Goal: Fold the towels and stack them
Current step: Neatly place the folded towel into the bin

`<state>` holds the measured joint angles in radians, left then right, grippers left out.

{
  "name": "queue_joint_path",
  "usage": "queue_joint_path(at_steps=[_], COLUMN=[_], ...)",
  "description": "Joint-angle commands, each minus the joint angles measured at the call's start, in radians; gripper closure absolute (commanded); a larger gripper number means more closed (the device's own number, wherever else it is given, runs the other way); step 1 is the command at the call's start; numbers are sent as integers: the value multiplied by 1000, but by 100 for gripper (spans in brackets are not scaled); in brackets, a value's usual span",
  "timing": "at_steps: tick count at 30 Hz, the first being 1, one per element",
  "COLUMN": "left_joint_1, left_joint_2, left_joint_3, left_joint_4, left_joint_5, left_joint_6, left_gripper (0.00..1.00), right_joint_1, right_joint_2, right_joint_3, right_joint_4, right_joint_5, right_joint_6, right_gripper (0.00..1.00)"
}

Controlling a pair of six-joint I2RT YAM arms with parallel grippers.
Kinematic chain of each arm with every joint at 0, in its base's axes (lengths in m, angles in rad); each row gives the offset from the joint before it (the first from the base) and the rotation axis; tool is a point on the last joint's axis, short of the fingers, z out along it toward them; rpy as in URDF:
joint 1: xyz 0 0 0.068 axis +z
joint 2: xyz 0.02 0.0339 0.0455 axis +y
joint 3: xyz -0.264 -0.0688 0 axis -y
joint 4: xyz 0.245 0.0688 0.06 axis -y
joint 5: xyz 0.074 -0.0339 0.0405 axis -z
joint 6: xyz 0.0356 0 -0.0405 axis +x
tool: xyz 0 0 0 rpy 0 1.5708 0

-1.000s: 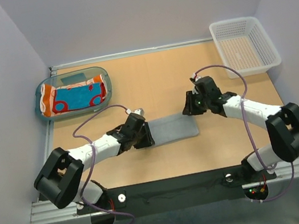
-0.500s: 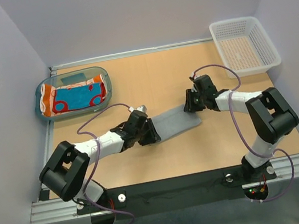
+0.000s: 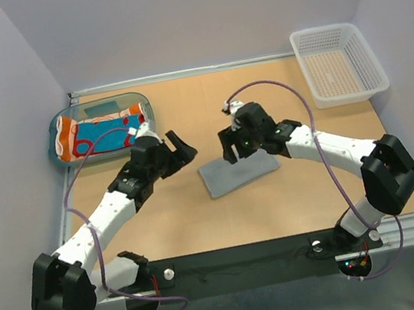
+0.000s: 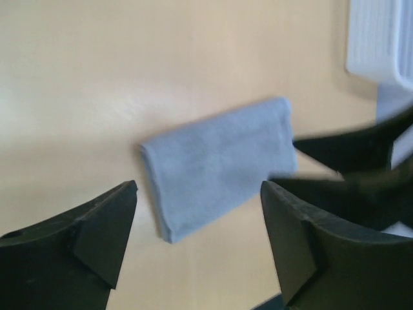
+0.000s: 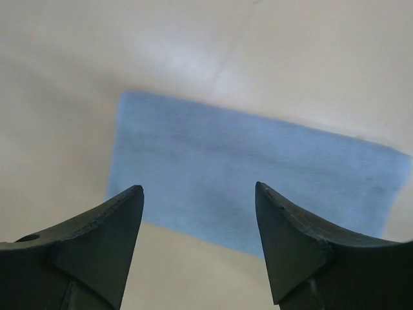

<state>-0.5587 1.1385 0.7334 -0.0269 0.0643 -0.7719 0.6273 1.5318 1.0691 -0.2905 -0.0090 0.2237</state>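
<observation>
A grey-blue towel (image 3: 240, 174) lies folded flat on the wooden table, apart from both grippers. My left gripper (image 3: 182, 147) hangs open just left of it; in the left wrist view the towel (image 4: 219, 165) lies beyond the spread fingers with nothing between them. My right gripper (image 3: 235, 152) hovers open over the towel's far edge, and the towel (image 5: 251, 174) shows below its empty gripper (image 5: 199, 190). Folded towels, orange (image 3: 68, 138) and red with blue (image 3: 111, 133), rest in the teal tray (image 3: 149, 115) at the back left.
A white mesh basket (image 3: 337, 60) stands at the back right corner, its edge also in the left wrist view as the basket (image 4: 377, 39). The right arm's black gripper body (image 4: 355, 161) shows beside the towel there. Walls close in on three sides.
Both grippers have let go of the grey-blue towel, opened, and lifted away toward the back. The towel now lies folded at about its earlier length.
</observation>
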Motion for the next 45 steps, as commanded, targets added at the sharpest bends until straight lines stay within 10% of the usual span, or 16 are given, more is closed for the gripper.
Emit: queue_joint_path(at_steps=[1, 10, 20, 34, 38, 45], left_joint_1=[132, 336, 364, 378, 379, 379], left_joint_2=[-91, -244, -246, -232, -224, -175], left_joint_3=[-14, -31, -103, -106, -109, -117], left_joint_4=[-139, -238, -200, -180, -176, -154], left_joint_5=[-32, -150, -201, -189, -175, -69], left_joint_6=[118, 293, 335, 335, 326, 289], left_gripper=[7, 1, 1, 1, 2, 1], right_joint_1=[156, 363, 449, 465, 465, 442], right_joint_2=[31, 255, 410, 531, 541, 482], right_joint_3=[67, 241, 379, 345, 331, 368], right_joint_4=[-124, -274, -351, -395, -395, -343], right_joint_5=[82, 185, 264, 297, 346, 342], right_joint_6=[-3, 25, 22, 55, 60, 37], right_gripper=[23, 26, 45, 48, 81, 99])
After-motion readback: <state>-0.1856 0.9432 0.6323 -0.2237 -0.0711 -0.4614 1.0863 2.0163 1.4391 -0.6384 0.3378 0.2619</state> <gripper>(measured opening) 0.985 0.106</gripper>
